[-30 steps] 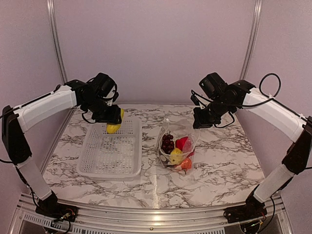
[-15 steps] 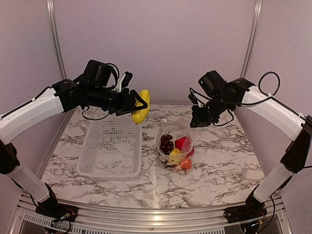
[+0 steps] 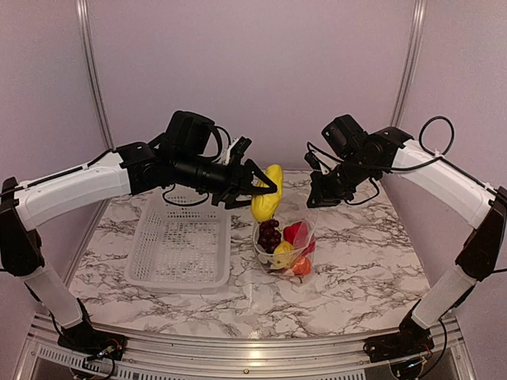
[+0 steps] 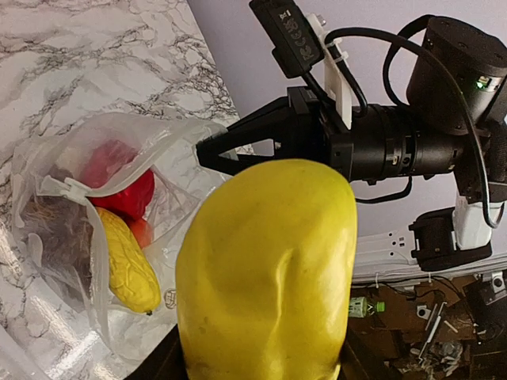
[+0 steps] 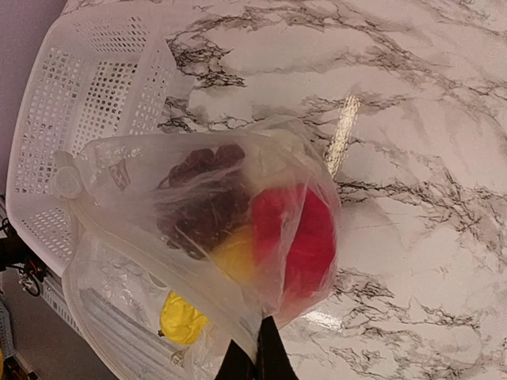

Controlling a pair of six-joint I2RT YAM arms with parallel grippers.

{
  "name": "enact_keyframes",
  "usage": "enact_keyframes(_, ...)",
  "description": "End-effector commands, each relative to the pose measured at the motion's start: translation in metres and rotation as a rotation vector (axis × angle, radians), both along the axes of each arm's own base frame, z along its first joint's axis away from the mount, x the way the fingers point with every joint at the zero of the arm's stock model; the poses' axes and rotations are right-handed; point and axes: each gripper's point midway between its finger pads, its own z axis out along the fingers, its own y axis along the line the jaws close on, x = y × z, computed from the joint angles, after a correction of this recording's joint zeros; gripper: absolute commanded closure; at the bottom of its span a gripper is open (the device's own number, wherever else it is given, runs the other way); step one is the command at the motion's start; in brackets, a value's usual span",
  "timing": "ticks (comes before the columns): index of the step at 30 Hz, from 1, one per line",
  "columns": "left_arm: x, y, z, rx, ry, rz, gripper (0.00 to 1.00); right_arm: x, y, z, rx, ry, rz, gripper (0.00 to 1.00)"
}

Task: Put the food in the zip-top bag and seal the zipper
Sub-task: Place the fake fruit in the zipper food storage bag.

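**Yellow fruit arrives over the open bag**

Marble-patterned counter [image 3: 356,261] carries a white basket [image 3: 178,245] and, just to its right, the clear bag [image 3: 287,247], standing with its mouth up. Inside the bag lie dark grapes [image 3: 271,234], a red pepper [image 3: 295,231], a small yellow piece [image 3: 283,253] and an orange one [image 3: 302,266].

The right tool [image 5: 252,358] is pinched closed on the bag's rim, holding the mouth lifted and spread (its wrist view shows the film gathered between the fingertips). In the last second the left tool [image 3: 265,190] has swung from above the basket across to the bag. It is clamped on a yellow fruit [image 3: 267,206], which hangs right above the mouth and touches nothing below, as far as I can tell.

So the carry looks done, and only the drop remains for this fruit. I see no other food outside the bag, so closing the mouth should come next. A release slightly off-centre could catch the rim and fold the film.
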Motion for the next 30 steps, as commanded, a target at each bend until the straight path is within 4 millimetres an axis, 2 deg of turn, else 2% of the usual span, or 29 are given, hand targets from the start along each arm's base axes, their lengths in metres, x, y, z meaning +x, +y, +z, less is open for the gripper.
enact_keyframes(1, -0.015, -0.022, -0.011, -0.050, 0.205, -0.059, 0.63, 0.003, 0.008, 0.016, 0.042, -0.030, -0.001, 1.00)
enact_keyframes(7, -0.021, -0.029, -0.041, 0.033, 0.344, -0.065, 0.64, 0.003, 0.010, 0.017, 0.049, -0.028, 0.004, 1.00)
enact_keyframes(13, -0.022, -0.034, -0.058, 0.059, 0.435, -0.040, 0.62, 0.005, 0.010, 0.020, 0.052, -0.039, 0.006, 1.00)
enact_keyframes(17, -0.014, -0.044, -0.059, 0.019, 0.484, -0.007, 0.57, 0.003, 0.009, 0.023, 0.059, -0.047, 0.002, 1.00)
enact_keyframes(22, -0.001, -0.053, -0.057, -0.024, 0.539, 0.056, 0.56, 0.002, 0.009, 0.024, 0.070, -0.050, -0.002, 1.00)
enact_keyframes(30, 0.010, -0.054, -0.087, 0.043, 0.574, 0.123, 0.59, 0.001, 0.009, 0.031, 0.086, -0.062, -0.005, 1.00)
